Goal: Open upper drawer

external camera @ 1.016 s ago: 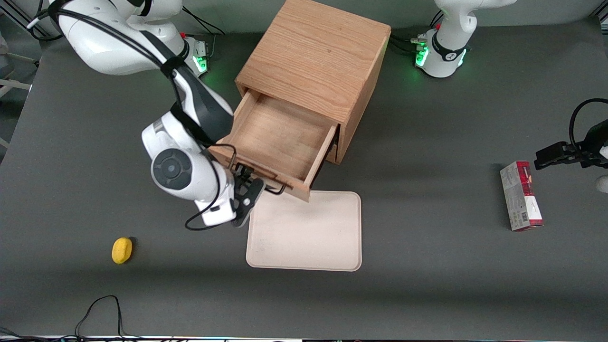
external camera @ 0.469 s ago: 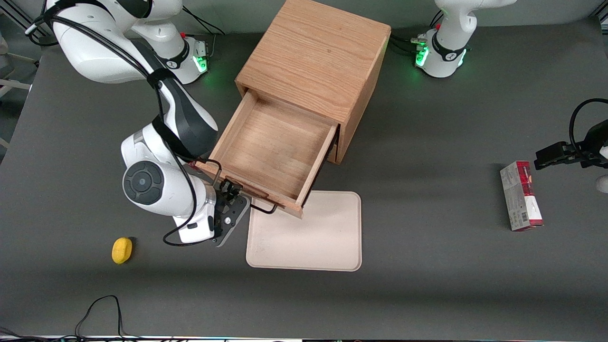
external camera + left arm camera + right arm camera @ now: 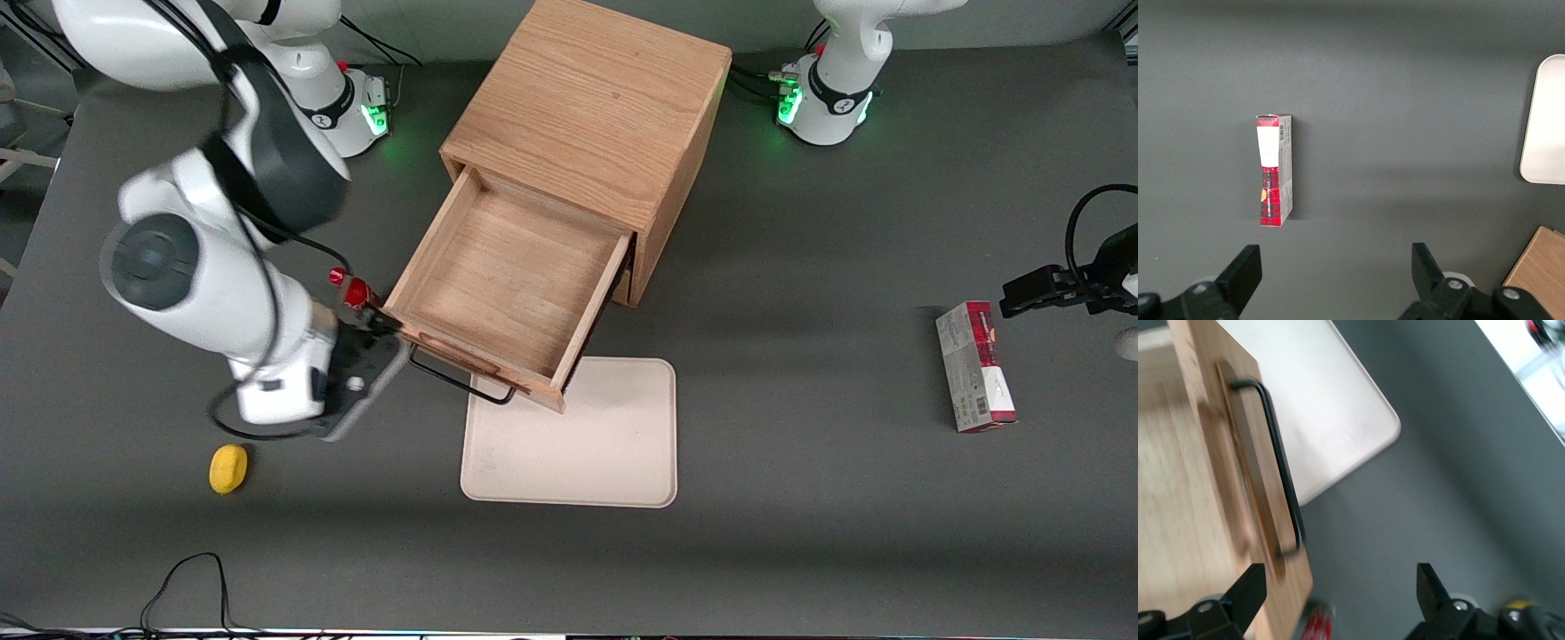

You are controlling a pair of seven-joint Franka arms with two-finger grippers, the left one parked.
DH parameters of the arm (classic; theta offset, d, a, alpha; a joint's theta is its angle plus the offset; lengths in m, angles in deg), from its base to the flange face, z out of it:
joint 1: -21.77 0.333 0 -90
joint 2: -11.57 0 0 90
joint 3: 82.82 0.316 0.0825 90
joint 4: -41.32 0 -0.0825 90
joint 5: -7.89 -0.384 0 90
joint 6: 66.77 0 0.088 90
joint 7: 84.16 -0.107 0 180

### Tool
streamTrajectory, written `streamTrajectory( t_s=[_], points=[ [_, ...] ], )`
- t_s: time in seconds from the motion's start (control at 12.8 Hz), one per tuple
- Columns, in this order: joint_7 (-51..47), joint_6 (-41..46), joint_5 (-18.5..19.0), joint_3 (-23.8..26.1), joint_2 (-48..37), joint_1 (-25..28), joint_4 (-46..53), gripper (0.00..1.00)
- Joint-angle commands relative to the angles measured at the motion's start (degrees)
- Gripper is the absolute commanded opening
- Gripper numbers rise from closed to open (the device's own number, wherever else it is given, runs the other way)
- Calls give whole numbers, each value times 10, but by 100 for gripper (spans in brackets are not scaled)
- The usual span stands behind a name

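While the shallow light-oak upper drawer (image 3: 502, 289) stands pulled well out of the oak wooden cabinet (image 3: 587, 116), its front edge overhangs the cream rounded-rectangle tray (image 3: 578, 440), w/ the thin black wire handle (image 3: 458, 380) above the tray's corner. Right arm's two-finger gripper (image 3: 1338, 587) sits just beside the drawer's front corner, toward the working arm's end, fingers spread wide, holding nothing, clear of the handle. Dark grey surface (image 3: 800, 533) lies open around the drawer nearer the front camera. Small yellow rounded object (image 3: 228, 468) rests near the gripper. Red-and-white carton (image 3: 974, 366) lies well apart from the drawer, toward the parked arm's end. Lower drawer is hidden under the upper one.
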Motion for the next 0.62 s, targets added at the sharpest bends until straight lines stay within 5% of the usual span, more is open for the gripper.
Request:
streamTrajectory(
  t_s=[0.0,0.31,0.55],
  points=[
    [-67,36,-80,-108,-89,-2,-82,100],
    [-180,-53,-90,-194,-281,-3,-336,100],
    [-207,-4,-90,-225,-340,-3,-362,100]
  ],
)
